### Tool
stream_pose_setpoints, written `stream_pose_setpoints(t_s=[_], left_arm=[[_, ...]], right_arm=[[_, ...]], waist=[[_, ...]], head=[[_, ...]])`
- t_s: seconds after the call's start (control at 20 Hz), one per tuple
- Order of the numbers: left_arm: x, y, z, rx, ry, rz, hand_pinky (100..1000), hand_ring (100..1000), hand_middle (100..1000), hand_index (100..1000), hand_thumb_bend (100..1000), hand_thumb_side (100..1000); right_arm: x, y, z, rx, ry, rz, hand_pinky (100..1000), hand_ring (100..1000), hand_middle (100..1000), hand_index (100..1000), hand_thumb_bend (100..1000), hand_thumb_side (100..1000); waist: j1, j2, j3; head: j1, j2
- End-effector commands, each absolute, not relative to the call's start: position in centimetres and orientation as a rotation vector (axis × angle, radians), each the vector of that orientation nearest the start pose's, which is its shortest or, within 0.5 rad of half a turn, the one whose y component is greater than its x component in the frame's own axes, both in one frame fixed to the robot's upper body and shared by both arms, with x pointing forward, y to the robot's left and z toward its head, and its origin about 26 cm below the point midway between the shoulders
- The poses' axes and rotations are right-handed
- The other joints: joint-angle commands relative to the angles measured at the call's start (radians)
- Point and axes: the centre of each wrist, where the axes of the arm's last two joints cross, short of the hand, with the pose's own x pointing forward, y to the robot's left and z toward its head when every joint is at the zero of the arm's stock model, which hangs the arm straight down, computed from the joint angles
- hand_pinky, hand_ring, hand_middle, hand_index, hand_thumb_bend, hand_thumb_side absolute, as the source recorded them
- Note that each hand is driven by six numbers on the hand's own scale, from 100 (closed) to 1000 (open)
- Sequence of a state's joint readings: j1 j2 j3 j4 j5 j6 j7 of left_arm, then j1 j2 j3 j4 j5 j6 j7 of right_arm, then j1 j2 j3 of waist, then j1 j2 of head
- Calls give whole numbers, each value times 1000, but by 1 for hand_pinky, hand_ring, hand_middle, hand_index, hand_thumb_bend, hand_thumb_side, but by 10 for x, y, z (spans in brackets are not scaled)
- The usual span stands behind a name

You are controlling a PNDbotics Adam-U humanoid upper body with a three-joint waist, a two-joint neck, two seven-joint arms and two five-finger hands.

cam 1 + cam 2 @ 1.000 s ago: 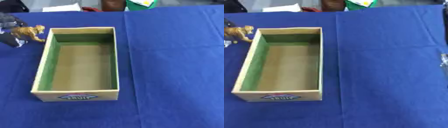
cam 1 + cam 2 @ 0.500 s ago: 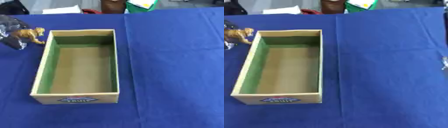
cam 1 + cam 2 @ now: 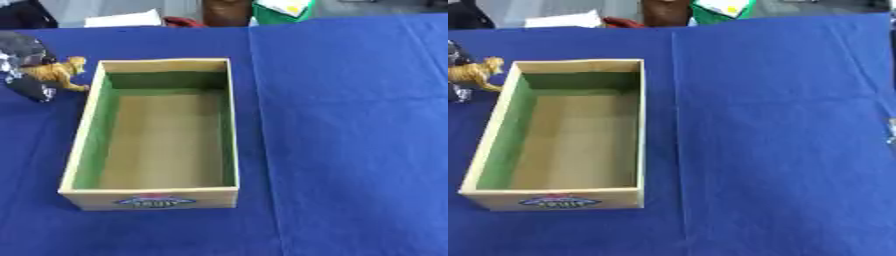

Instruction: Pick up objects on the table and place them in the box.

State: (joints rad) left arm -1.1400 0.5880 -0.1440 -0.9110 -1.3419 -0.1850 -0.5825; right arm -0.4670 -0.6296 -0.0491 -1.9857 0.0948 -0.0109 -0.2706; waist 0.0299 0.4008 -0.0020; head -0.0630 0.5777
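A tan cardboard box (image 3: 80, 192) with green inner walls and a blue label on its front wall stands left of the middle of the blue tablecloth; I see nothing inside it. Just off its far left corner, an orange-brown toy animal (image 3: 59, 72) stands within my closing left hand (image 3: 21, 62), whose dark fingers curl round it from the left. The toy's head points towards the box rim, close to it but outside. Only a sliver of my right hand (image 3: 892, 129) shows at the right edge of the right eye view.
Along the table's far edge lie a white sheet (image 3: 122, 19), something dark brown (image 3: 226, 11) and a green and white thing (image 3: 282, 10). A fold in the cloth (image 3: 259, 125) runs front to back right of the box.
The whole picture has shifted slightly, so the camera moved. My left hand is closing round the toy beside the box's far left corner, at nearly the same spot.
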Motion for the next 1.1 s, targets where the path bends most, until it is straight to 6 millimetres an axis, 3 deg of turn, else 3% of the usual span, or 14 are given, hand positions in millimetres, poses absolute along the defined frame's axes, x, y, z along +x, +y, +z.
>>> stream_pose_setpoints(t_s=[0.05, 0.2, 0.75, 1.1], left_arm=[[478, 312, 322, 1445, -959, -1635, 493, 681, 625, 705, 100, 434], [478, 313, 320, 1456, -981, -1623, 440, 632, 615, 688, 100, 439], [474, 315, 326, 1527, -1047, -1558, 333, 590, 626, 666, 100, 486], [461, 302, 352, 1620, -1165, -1537, 306, 563, 612, 657, 100, 471]], right_arm=[[299, -298, 294, -698, -2534, 360, 861, 791, 902, 935, 100, 1000], [299, -299, 294, -701, -2530, 355, 862, 791, 902, 935, 100, 1000], [299, -300, 291, -686, -2524, 351, 866, 794, 904, 937, 100, 1000], [298, -301, 288, -683, -2512, 344, 865, 795, 904, 937, 100, 1000]], waist=[[0, -20, -3], [-1, -22, -3], [-2, -48, 7], [-1, -82, 22]], head=[[4, -10], [5, -8], [-8, 10], [-36, 59]])
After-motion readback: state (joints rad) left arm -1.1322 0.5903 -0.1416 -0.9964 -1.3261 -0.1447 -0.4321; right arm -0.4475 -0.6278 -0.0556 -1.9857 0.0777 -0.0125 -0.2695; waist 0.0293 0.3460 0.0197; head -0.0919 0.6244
